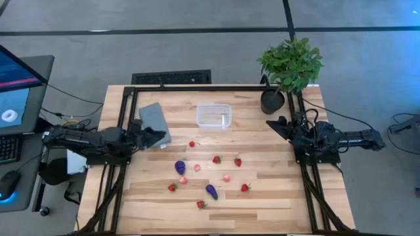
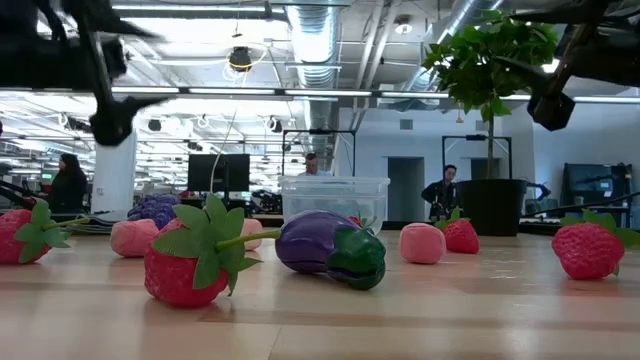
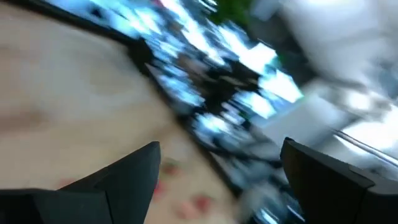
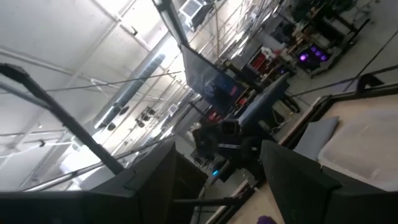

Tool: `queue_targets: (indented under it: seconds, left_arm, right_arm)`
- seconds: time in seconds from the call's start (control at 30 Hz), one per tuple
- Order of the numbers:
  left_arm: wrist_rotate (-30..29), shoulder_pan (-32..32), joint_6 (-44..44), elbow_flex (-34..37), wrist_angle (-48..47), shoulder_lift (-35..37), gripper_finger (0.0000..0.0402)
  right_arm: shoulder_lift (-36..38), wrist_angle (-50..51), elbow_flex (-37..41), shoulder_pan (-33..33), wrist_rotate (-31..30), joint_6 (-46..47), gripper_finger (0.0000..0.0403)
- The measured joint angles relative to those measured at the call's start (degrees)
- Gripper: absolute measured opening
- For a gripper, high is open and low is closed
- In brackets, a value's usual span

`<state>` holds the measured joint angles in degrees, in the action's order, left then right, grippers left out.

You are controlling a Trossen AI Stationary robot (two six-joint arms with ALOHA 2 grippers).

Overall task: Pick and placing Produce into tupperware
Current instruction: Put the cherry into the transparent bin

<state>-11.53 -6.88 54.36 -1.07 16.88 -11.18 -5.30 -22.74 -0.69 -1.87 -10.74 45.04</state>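
The clear tupperware (image 1: 214, 116) stands on its base on the far middle of the table, also seen in the low view (image 2: 335, 200). The produce lies scattered on the wood nearer than it: red strawberries (image 1: 216, 159) (image 1: 245, 187) (image 2: 185, 265), pale pink pieces (image 1: 226, 177) (image 2: 422, 243), a purple eggplant and a bunch of purple grapes (image 1: 180, 167) (image 1: 211, 191) (image 2: 325, 245). My left gripper (image 1: 156, 136) (image 3: 217, 168) is open and raised at the table's left, over the grey lid. My right gripper (image 1: 274, 124) (image 4: 217, 168) is open and raised at the table's right, beside the plant pot. Neither holds anything.
A flat grey lid (image 1: 155, 122) lies left of the tub, under my left gripper. A potted green plant (image 1: 289, 65) stands at the far right corner, close to my right arm. A black frame (image 1: 197, 87) runs along the table's edges. People stand in the room beyond (image 2: 443, 190).
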Motion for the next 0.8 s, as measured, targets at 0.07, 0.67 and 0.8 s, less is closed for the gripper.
queue_targets:
  seconds: [0.07,0.67,0.8]
  left_arm:
    - [3.13,-1.47,0.13,-1.29,1.86,-1.85,0.032]
    - [-18.55,-6.56,-40.97,-38.38,-33.38,-45.43,0.032]
    - [-13.64,-4.68,-41.93,-41.46,-38.49,-51.78,0.032]
  right_arm:
    - [0.0,0.0,0.0,0.0,0.33,-0.38,0.026]
    - [-12.08,-4.77,-2.57,-0.08,2.15,-7.58,0.026]
    - [-15.75,-4.72,-2.67,-1.2,2.42,-7.58,0.026]
